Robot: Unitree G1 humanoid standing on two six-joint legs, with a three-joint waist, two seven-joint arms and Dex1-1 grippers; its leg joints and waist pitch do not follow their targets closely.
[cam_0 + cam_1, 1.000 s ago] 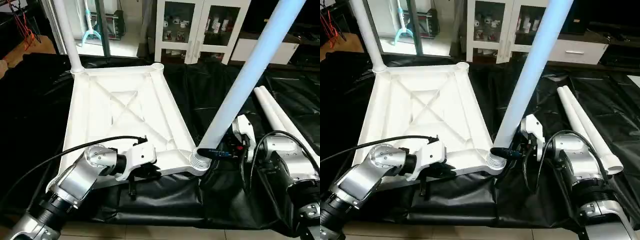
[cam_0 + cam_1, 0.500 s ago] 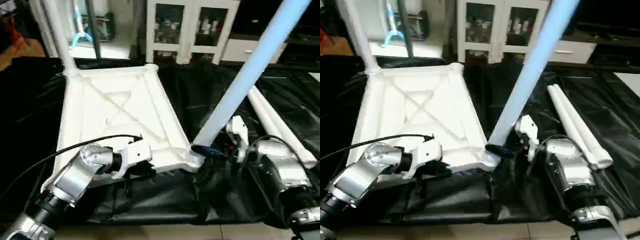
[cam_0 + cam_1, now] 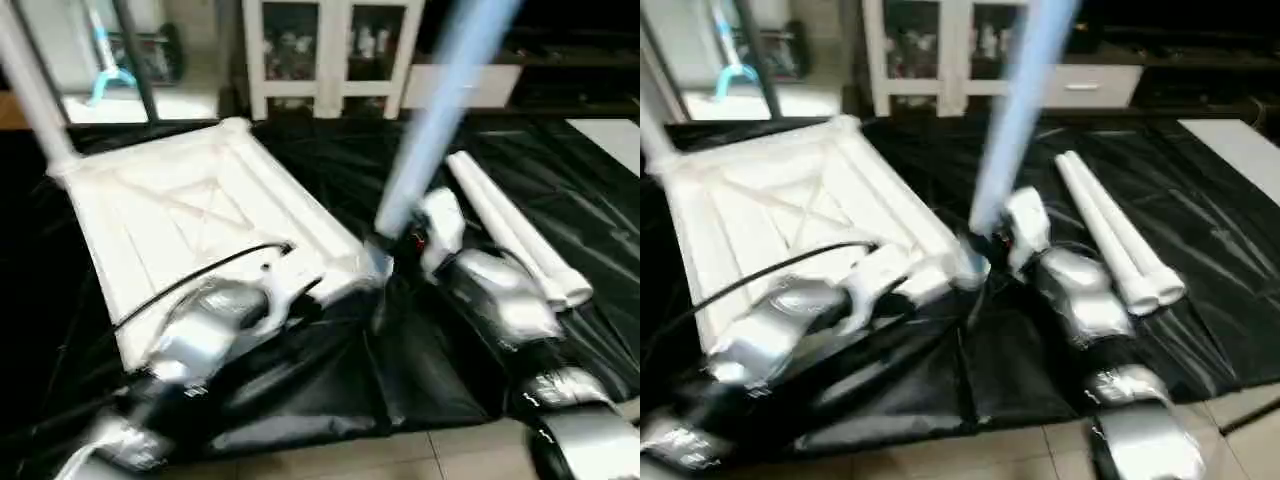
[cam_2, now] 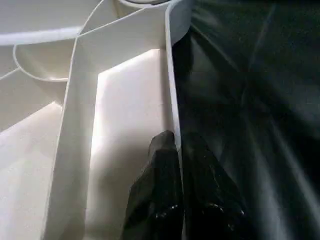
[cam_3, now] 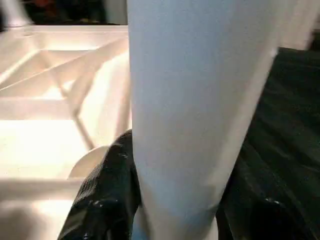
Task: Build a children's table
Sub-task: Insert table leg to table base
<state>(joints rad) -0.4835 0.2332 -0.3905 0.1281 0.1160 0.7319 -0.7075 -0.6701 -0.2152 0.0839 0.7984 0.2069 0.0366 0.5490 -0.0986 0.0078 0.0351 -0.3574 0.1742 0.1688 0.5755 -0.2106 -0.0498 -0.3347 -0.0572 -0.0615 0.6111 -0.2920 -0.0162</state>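
Item: children's table, part-built, lying on black sheeting (image 3: 300,400) spread over a work table.

Tabletop (image 3: 170,210), one: white, underside up, X-ribs showing.

Legs, four counted. One stands in the far-left corner socket (image 3: 30,90). One leg (image 3: 440,110) is upright at the near-right corner socket (image 3: 372,262), held there. Two spare legs (image 3: 510,235) lie side by side on the sheeting, to the right of the tabletop.

Left tool (image 4: 180,200): fingers together, pinching the thin rim wall of the tabletop near that corner.

Right tool (image 5: 170,210): fingers on either side of the upright leg, clamped on its base.

Step in hand, by my reading: seating the second leg while the tabletop is steadied. Next move likely calls for pressing or twisting the leg fully home, then letting go and fetching a spare. How deep it sits I cannot tell.
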